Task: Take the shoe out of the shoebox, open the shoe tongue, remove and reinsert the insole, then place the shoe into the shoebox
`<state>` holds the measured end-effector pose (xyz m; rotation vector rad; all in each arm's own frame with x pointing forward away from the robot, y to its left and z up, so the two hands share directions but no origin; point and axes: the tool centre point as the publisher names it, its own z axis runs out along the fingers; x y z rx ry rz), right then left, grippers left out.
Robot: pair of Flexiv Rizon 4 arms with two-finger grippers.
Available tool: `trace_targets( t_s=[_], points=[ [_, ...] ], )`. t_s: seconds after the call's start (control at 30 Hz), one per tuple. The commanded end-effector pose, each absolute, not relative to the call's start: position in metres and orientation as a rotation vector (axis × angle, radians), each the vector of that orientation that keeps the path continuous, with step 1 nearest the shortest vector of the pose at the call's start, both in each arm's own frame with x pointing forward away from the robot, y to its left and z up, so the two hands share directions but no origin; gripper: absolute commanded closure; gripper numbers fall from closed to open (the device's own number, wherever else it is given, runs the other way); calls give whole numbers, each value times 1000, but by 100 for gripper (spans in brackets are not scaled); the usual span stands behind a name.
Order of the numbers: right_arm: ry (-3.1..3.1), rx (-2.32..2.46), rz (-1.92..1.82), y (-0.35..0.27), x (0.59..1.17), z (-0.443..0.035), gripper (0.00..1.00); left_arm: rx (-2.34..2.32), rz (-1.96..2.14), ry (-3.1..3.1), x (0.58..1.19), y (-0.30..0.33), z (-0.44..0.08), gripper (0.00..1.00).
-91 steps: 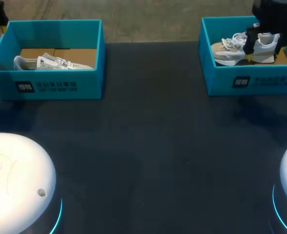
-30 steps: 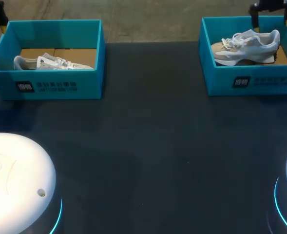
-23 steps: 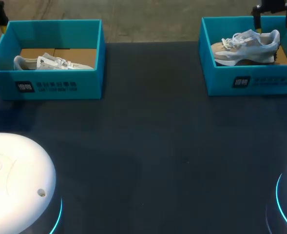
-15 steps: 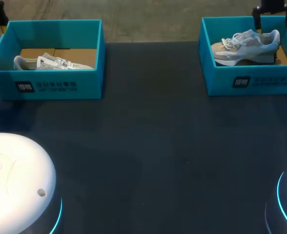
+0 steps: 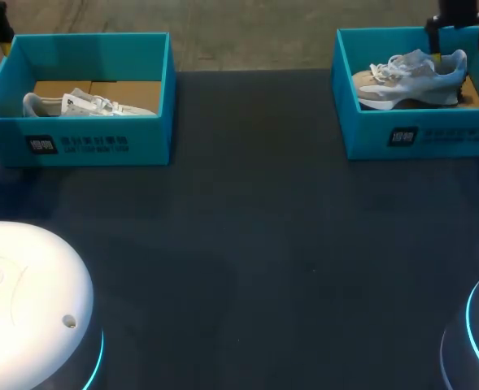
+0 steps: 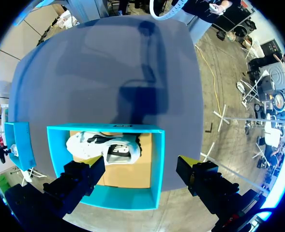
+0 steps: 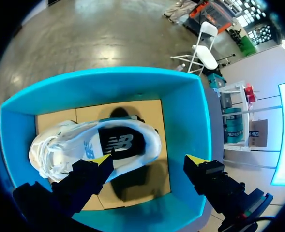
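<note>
Head view: the right gripper (image 5: 457,36) hangs wide open and empty over the box (image 5: 418,134) at the table's (image 5: 247,244) far right corner, with the shoe (image 5: 406,77) inside.

Left wrist view: the left gripper (image 6: 142,169), also open and empty, hovers over a second box (image 6: 154,159) holding another shoe (image 6: 103,147), well apart.

Right wrist view: one finger is over the shoe, the other over the box wall. Centring on the midfoot first seems wise.

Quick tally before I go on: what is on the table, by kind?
Shoeboxes: 2 (left shoebox, right shoebox)
Shoes: 2 (left shoe, right shoe), one in each box
Total: 4
</note>
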<state>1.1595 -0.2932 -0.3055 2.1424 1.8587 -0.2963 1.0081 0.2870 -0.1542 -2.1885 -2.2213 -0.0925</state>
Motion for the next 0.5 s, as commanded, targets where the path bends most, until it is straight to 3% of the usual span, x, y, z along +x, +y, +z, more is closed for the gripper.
trace_targets(
  t_s=[0.03,0.2,0.37,0.5],
  points=[
    [1866,2156,-313,-297,1168,-312,3,-2189,-97,-2221,1007,287,-154,0],
    [1865,2169,-319,-302,1169,-316,5,-2189,-97,-2221,1007,287,-154,0],
    [1872,2190,-316,-308,1172,-320,14,-2189,-97,-2221,1007,287,-154,0],
    [1904,2193,-296,-312,1174,-325,13,-2189,-97,-2221,1007,287,-154,0]
  ],
)
